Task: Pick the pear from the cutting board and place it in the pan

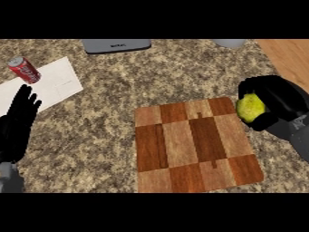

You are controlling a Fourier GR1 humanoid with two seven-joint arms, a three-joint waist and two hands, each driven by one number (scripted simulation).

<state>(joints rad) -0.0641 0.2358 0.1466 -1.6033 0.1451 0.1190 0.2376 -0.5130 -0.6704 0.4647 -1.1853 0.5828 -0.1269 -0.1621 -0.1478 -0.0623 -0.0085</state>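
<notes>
pear | clasped in right hand beside cutting board | left hand fingers straight

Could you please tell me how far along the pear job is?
Done: the right hand is curled round the pear at the right edge of the cutting board. In hand: the carry. Left: placing it in the pan, which this view does not show. The left hand rests open at left.

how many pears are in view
1. The pear is held in the right hand, fingers curled round it, just off the upper right corner of the cutting board. No other shows.
</notes>
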